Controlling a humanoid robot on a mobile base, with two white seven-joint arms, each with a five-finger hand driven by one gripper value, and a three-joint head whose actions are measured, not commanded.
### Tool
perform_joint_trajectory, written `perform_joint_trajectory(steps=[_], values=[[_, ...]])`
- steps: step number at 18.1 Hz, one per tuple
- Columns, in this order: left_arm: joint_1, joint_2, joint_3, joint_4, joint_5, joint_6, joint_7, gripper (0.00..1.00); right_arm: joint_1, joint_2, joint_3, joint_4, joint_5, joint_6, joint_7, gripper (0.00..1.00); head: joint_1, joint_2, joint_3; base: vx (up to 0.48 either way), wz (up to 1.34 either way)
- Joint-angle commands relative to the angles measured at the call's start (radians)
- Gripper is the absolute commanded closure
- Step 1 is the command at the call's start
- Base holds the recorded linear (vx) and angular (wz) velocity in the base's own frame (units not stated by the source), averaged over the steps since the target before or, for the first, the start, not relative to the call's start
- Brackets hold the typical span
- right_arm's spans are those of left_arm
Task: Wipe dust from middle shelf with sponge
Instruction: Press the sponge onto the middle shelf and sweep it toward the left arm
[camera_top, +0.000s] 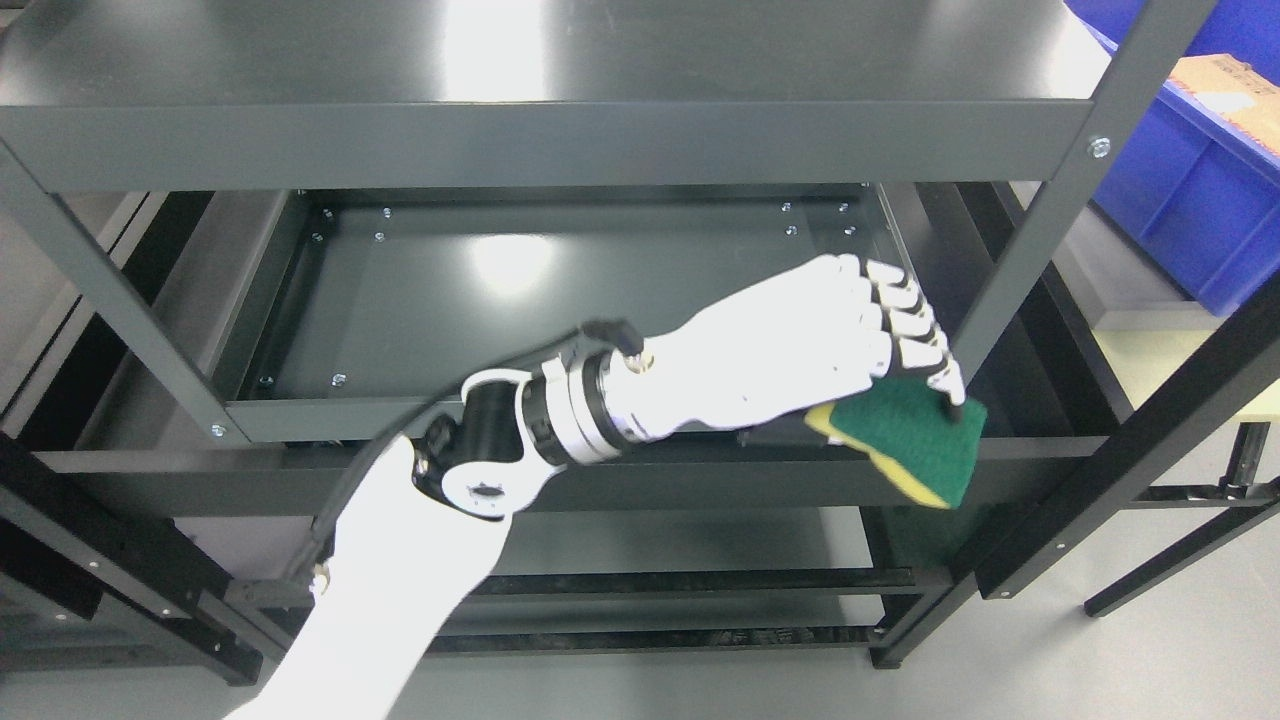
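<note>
My left hand (900, 370) reaches in from the lower left to the front right corner of the dark middle shelf (520, 290). Its fingers (915, 325) are curled down onto a green and yellow sponge (915, 450), green side up. The sponge is held in the air in front of the shelf's front right edge. The right hand is out of view.
The top shelf (500, 60) of the dark metal rack overhangs the middle one. A slanted upright post (1040, 210) stands just right of the hand. A lower shelf (680, 545) lies beneath. A blue bin (1190, 200) with a cardboard box (1230, 95) stands at the right.
</note>
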Motion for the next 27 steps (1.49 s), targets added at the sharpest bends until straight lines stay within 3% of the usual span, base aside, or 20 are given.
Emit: perform_joint_trajectory(steps=[1,5,10,14,22,27], values=[[-0.240,0.017,0.120,-0.051,-0.053,-0.009,-0.026,1.00,0.000,-0.017,-0.001,-0.017,0.000,0.001,-0.001,0.00,0.0000,0.000,0.000,0.016,-0.04],[-0.240,0.017,0.119,-0.051,-0.065,-0.009,-0.083,1.00,0.000,-0.017,-0.001,-0.017,0.000,0.001,-0.001,0.00,0.0000,0.000,0.000,0.011,-0.06],[-0.208,0.044,0.238,-0.075,-0.067,-0.009,-0.105,1.00,0.000,-0.017,-0.001,-0.017,0.000,0.001,-0.001,0.00,0.0000,0.000,0.000,-0.002,0.02],[-0.137,0.064,0.309,-0.114,0.008,-0.009,-0.218,1.00,0.000,-0.017,-0.001,-0.017,0.000,0.001,-0.001,0.00,0.0000,0.000,0.000,-0.005,0.05],[-0.081,0.366,0.464,-0.117,0.188,-0.009,-0.251,1.00,0.000,-0.017,0.001,-0.017,0.000,0.001,-0.001,0.00,0.0000,0.000,0.000,-0.001,0.01],[0.060,0.581,0.553,-0.120,0.349,-0.009,-0.251,1.00,0.000,-0.017,-0.001,-0.017,0.000,0.001,-0.001,0.00,0.0000,0.000,0.000,0.001,0.00]])
